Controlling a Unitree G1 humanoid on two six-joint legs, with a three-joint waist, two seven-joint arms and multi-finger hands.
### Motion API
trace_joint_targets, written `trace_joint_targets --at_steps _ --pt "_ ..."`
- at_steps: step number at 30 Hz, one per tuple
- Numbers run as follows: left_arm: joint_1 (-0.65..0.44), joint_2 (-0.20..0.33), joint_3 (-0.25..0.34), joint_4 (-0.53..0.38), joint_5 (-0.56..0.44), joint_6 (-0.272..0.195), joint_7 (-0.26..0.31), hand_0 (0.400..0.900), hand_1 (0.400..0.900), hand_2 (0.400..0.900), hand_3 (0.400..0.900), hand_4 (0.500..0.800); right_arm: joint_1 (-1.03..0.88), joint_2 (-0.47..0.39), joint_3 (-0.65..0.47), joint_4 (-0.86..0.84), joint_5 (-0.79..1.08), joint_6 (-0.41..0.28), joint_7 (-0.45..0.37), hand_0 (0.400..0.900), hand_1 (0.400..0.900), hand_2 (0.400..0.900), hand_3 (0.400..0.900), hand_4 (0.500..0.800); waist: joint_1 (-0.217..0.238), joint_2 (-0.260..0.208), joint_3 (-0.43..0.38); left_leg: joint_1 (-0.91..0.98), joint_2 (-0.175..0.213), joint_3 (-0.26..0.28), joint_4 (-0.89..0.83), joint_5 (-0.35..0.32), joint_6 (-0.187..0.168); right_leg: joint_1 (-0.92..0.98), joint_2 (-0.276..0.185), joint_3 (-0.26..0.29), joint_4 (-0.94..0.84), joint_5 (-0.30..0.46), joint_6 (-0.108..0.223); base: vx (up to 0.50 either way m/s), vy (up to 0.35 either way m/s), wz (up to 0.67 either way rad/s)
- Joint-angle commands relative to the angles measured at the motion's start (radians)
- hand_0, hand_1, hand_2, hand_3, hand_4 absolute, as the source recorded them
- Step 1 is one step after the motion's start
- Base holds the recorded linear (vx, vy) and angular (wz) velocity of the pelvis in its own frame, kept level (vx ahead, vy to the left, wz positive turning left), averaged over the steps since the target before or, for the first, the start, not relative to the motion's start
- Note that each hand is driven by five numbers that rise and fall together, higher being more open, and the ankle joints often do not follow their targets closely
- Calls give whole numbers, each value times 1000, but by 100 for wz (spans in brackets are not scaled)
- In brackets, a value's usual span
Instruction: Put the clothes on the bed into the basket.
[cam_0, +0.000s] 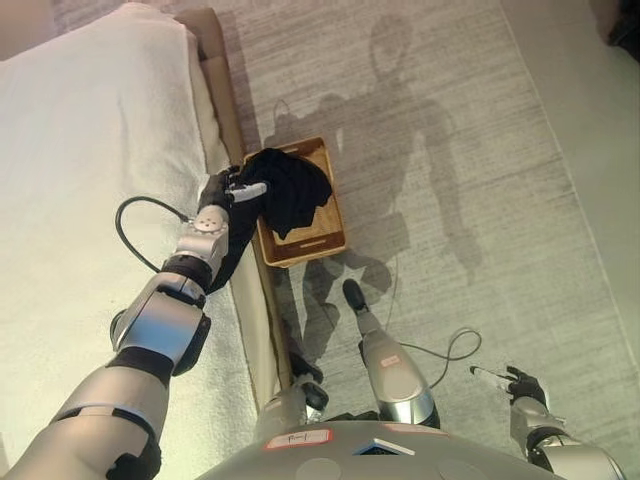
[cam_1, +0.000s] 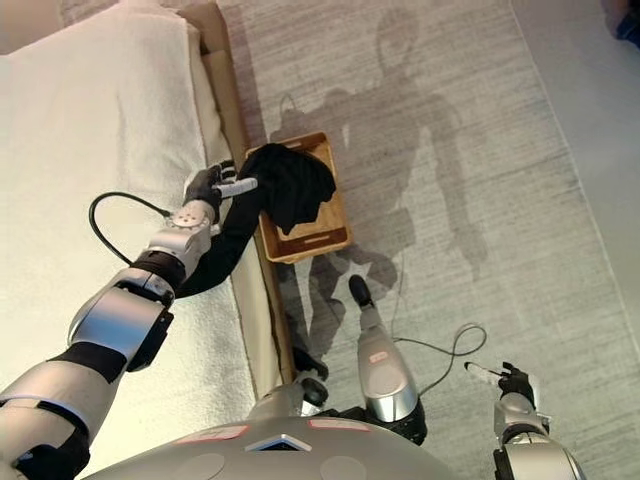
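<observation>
Step in hand: moving the black garment (cam_1: 290, 185) off the bed (cam_0: 90, 150) and into the basket (cam_0: 335, 235); this reads as the drop-off stage.
Garment: most of it is bunched over the basket's near-bed half, filling the upper part of the tray; a dark tail trails back over the bed's right edge and under the left forearm.
Basket: a shallow wooden tray on the carpet (cam_0: 470, 150), just beside the bed's right edge, its long side parallel to that edge; the lower end of its floor is bare.
Left robot hand (cam_1: 215, 186): at the bed's right edge, touching the garment where it crosses toward the basket; its fingers are spread open with one white-tipped finger laid across the fabric, so it isn't clamped on the garment.
Right robot hand (cam_1: 505, 380): low over the carpet, well apart from the basket, idle, fingers relaxed and holding nothing.
How to do it well: I judge the hand should close on the cloth and travel further out, past the basket's near rim, so the trailing tail clears the bed edge before release.
Risk: stopping here would likely leave the tail draped over the rim or on the bed.
Bed: no other clothes show on its white cover.
</observation>
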Motion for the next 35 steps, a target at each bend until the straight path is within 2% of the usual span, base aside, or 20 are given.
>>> trace_joint_targets --at_steps 1,2,4,5,6,7,9,10,11,12,13,15,16,17,19,23,25,26,35 --pt "54 -11 94 22 73 -63 4 900 900 900 900 800 65 -30 29 40 -34 13 2 900 900 900 900 800 3 26 -30 44 51 -125 6 -6 -63 117 -18 -82 0 -129 45 -36 7 16" --pt "57 -11 95 20 74 -63 4 900 900 900 900 800 66 -31 29 39 -34 13 2 900 900 900 900 800 2 26 -29 46 51 -125 6 -6 -63 119 -18 -82 0 -130 45 -70 18 22" --pt "139 -22 105 6 98 -67 -2 900 900 900 900 800 67 -15 40 40 -55 17 12 900 900 900 900 800 20 22 -32 65 45 -140 6 -10 -56 151 -23 -95 0 -136 44 -84 23 24" --pt "226 -38 127 2 113 -67 -13 900 900 900 900 800 67 7 53 43 -73 22 22 900 900 900 900 800 39 19 -38 83 41 -151 6 -15 -52 180 -26 -108 0 -141 43 -81 20 24" --pt "227 -38 127 1 114 -67 -13 900 900 900 900 800 67 7 54 43 -73 22 22 900 900 900 900 800 38 19 -38 84 41 -151 6 -15 -52 181 -26 -108 0 -142 43 -122 41 30" --pt "315 -47 139 3 159 -65 -23 900 900 900 900 800 63 25 68 44 -97 26 34 900 900 900 900 800 61 12 -47 98 36 -163 6 -17 -46 209 -28 -117 0 -148 41 -94 29 21" --pt "358 -52 143 20 188 -61 -28 900 900 900 900 800 57 33 81 46 -112 27 38 900 900 900 900 800 69 6 -52 107 34 -168 6 -19 -43 225 -29 -122 0 -151 41 -96 31 20" --pt "440 -59 154 41 244 -55 -42 900 900 900 900 800 48 45 95 48 -138 29 45 900 900 900 900 800 91 -4 -66 121 30 -178 6 -20 -37 248 -33 -132 0 -155 40 -64 28 13" --pt "442 -59 154 40 244 -55 -42 900 900 900 900 800 49 45 96 48 -138 29 45 900 900 900 900 800 90 -5 -66 121 30 -179 6 -20 -37 249 -33 -132 0 -155 40 -102 40 24" --pt "491 -65 176 48 245 -50 -40 900 900 900 900 800 46 55 100 48 -146 28 46 900 900 900 900 800 104 -10 -73 126 28 -187 6 -21 -33 261 -36 -139 0 -157 39 -96 37 30" --pt "548 -82 176 61 271 -49 -51 900 900 900 900 800 35 65 109 41 -157 30 47 900 900 900 900 800 119 -20 -83 134 25 -196 6 -20 -29 277 -37 -150 0 -159 39 -96 36 30" --pt "581 -88 182 59 278 -44 -52 900 900 900 900 800 31 69 110 39 -160 30 47 900 900 900 900 800 131 -24 -90 137 22 -205 6 -21 -27 287 -41 -160 0 -161 40 -86 50 33" --pt "629 -102 178 88 307 -40 -62 900 900 900 900 800 26 79 121 33 -172 33 48 900 900 900 900 800 146 -32 -97 145 19 -218 6 -23 -22 308 -45 -172 0 -162 41 -82 55 35" --pt "630 -102 178 88 307 -40 -62 900 900 900 900 800 27 79 121 33 -172 32 48 900 900 900 900 800 145 -32 -97 145 19 -218 6 -23 -22 308 -45 -173 0 -162 41 -70 53 32" --pt "672 -117 162 127 389 -28 -61 900 900 900 900 800 25 91 138 34 -203 37 49 900 900 900 900 800 162 -43 -106 154 12 -231 6 -28 -15 331 -54 -191 0 -165 46 -65 74 22" --pt "692 -110 164 143 437 -16 -38 900 900 900 900 800 14 112 163 27 -223 39 47 900 900 900 900 800 180 -57 -110 160 4 -248 6 -33 -7 350 -62 -207 0 -166 50 -56 67 22" --pt "708 -107 141 142 491 -13 -32 900 900 900 900 800 16 128 193 12 -248 42 49 900 900 900 900 800 190 -69 -113 172 -3 -257 6 -41 -1 367 -69 -219 3 -168 55 -57 56 13" --pt "707 -106 142 142 491 -13 -32 900 900 900 900 800 15 129 194 11 -248 42 49 900 900 900 900 800 191 -73 -114 162 -3 -250 6 -27 4 356 -69 -220 2 -157 48 -86 63 12" --pt "721 -110 138 138 499 -11 -3 900 900 900 900 800 22 159 250 -3 -301 46 41 900 900 900 900 800 206 -92 -110 168 -22 -273 6 -36 17 377 -84 -240 7 -160 57 -23 39 9"
